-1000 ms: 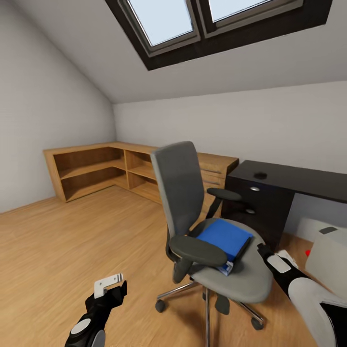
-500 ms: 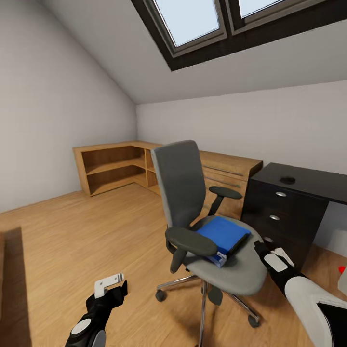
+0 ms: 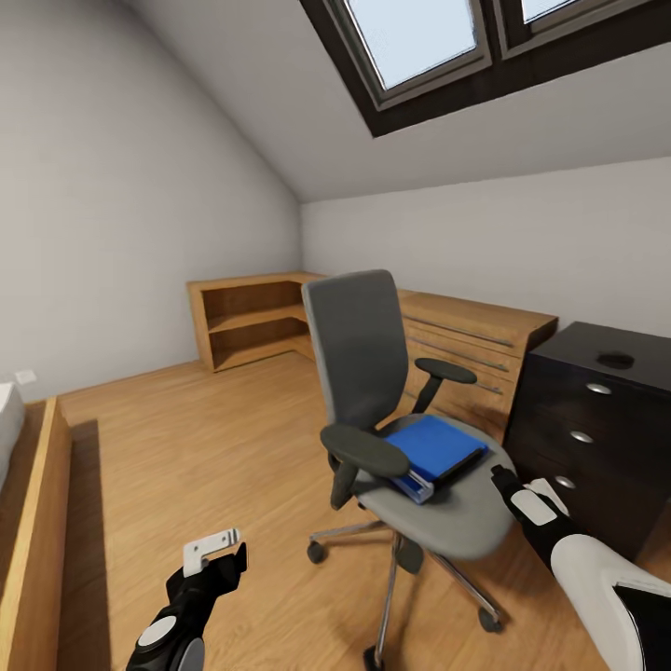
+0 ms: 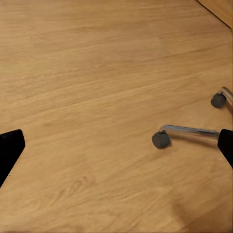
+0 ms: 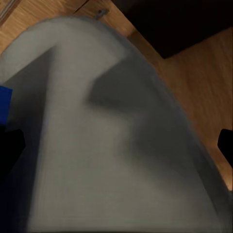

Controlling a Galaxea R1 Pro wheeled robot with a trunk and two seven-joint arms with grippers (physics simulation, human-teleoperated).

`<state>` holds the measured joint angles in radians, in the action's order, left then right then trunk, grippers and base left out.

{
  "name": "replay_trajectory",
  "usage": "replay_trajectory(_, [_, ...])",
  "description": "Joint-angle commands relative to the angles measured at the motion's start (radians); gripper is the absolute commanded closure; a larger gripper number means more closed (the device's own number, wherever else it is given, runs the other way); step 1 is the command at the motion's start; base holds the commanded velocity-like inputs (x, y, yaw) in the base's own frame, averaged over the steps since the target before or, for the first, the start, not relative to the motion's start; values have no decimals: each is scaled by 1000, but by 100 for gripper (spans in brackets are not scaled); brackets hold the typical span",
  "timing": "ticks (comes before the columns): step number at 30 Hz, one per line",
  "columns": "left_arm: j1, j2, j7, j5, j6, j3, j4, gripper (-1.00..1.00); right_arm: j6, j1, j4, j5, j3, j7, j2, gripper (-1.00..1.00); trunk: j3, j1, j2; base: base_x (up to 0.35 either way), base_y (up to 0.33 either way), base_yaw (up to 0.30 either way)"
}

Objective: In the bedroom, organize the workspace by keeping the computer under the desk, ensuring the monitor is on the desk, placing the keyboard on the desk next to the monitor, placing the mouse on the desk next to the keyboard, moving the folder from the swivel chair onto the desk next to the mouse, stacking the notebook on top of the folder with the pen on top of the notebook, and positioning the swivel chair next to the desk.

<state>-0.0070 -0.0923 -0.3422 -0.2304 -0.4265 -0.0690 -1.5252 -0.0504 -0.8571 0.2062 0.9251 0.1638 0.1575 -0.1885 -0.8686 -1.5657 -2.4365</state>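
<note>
The grey swivel chair [image 3: 373, 373] stands in the middle of the wood floor, with the blue folder [image 3: 436, 445] lying flat on its seat. My right gripper [image 3: 510, 482] is open at the seat's right edge; in the right wrist view the grey seat [image 5: 111, 145] lies between its fingers and a corner of the folder [image 5: 4, 104] shows. My left gripper [image 3: 212, 550] hangs open low over the floor, left of the chair's chrome base [image 4: 187, 131]. At the right is the desk [image 3: 643, 349] end with its dark drawer unit [image 3: 582, 438]; a small dark mouse [image 3: 615, 359] rests on top.
A low wooden bed frame [image 3: 37, 522] runs along the left edge. Against the far walls stand a wooden shelf unit [image 3: 247, 321] and a light wooden drawer cabinet [image 3: 475, 359]. Skylights [image 3: 419, 37] sit in the sloped ceiling. Open floor lies between the bed and the chair.
The view has swung left: the desk slid to the picture's right and the bed came in at the left. The chair kept its place before me, as I moved around it.
</note>
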Motion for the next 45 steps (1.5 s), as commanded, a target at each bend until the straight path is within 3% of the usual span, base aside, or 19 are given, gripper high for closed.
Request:
replay_trajectory(1, [-1, 0, -9, -10, -3, -2, -1, -100, -3, 0, 1, 12, -3, 0, 0, -100, -1, 0, 0, -21, 0, 36])
replay_trajectory(19, [-1, 0, -8, -10, -3, -3, -1, -100, -5, 0, 3, 12, -3, -3, 1, -100, -1, 0, 0, -260, 0, 3])
replay_trajectory(25, [-1, 0, -8, -10, -3, -3, -1, -100, -1, 0, -3, 15, -4, -3, 2, -100, -1, 0, 0, -4, 0, 0])
replay_trajectory(27, [-1, 0, -8, -10, -3, -3, 3, -100, 0, 1, -7, 15, -4, -34, 4, -100, -1, 0, 0, 0, 0, 0])
replay_trajectory(28, [-1, 0, -9, -10, -3, -3, 16, -100, 0, 2, -18, 15, -3, -127, 18, -100, -1, 0, 0, 0, 0, 0])
replay_trajectory(31, [-1, 0, -9, -10, -3, -3, 20, -100, 1, 3, -49, 14, -3, -169, 33, -100, -1, 0, 0, 0, 0, 0])
replay_trajectory(40, [-1, 0, -9, -10, -3, -3, 20, -100, 14, 3, -63, 14, -3, -176, 69, -100, -1, 0, 0, 0, 0, 0])
replay_trajectory(45, [-1, -1, -8, -10, -3, -3, 20, -100, 43, 4, -75, 14, -3, -176, 75, -100, -1, 0, 0, 2, 0, 0])
